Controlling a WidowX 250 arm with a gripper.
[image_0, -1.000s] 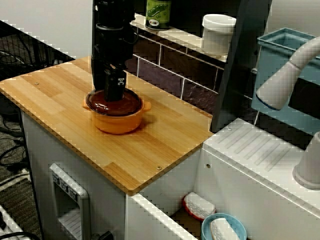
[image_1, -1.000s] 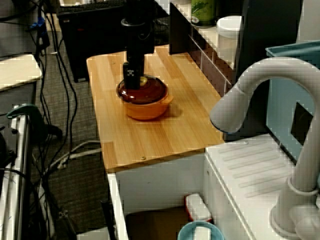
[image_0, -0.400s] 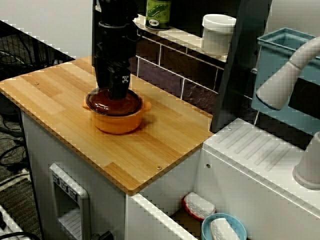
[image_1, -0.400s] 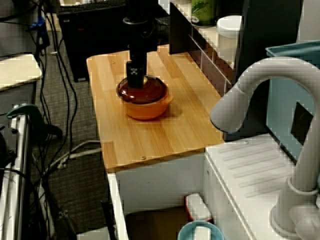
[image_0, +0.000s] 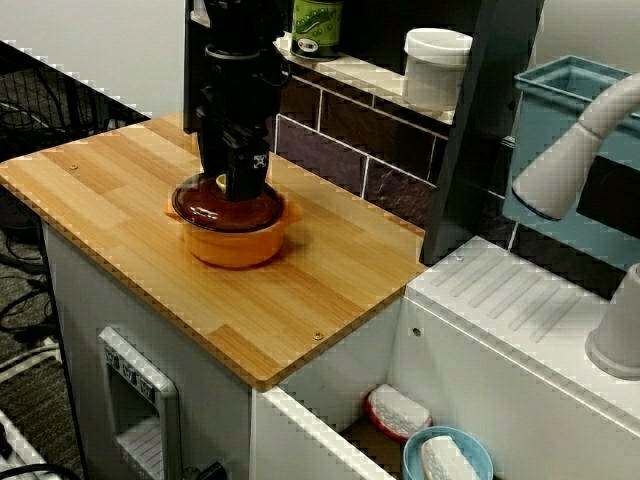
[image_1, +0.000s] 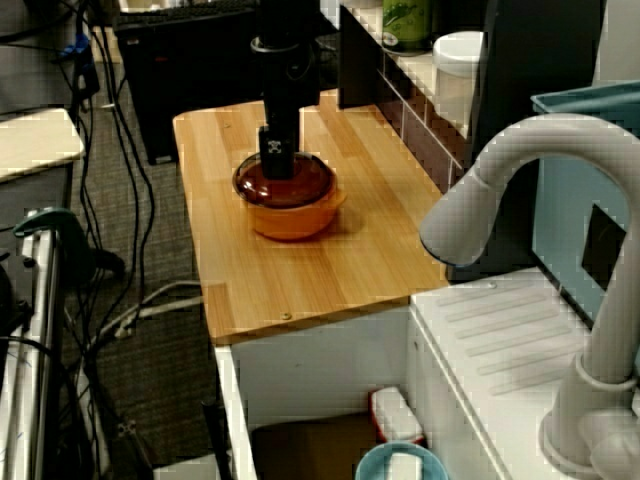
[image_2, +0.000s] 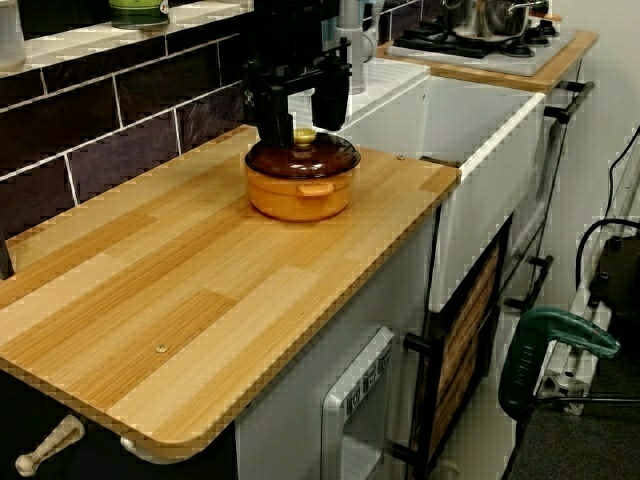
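Note:
An orange pot (image_0: 235, 242) with a dark brown glass lid (image_2: 322, 158) stands on the wooden counter (image_0: 100, 190), near the tiled back wall. My black gripper (image_2: 300, 122) hangs straight down over the lid. In the view along the counter its two fingers (image_2: 270, 120) straddle the lid's yellowish knob (image_2: 303, 135) with a gap on each side, so it is open. From the counter's front the gripper (image_0: 243, 185) covers most of the knob. From the sink side the gripper (image_1: 277, 165) sits over the middle of the pot (image_1: 292, 215).
A shelf above the tiles carries a green can (image_0: 316, 25) and a white tub (image_0: 436, 62). A dark upright panel (image_0: 470, 130) ends the counter. Beyond it are a white drainboard (image_0: 510, 300), a faucet (image_0: 570, 150) and a teal bin (image_0: 560, 110).
The gripper has moved only slightly and still stands over the lid's knob. The pot and lid have not moved.

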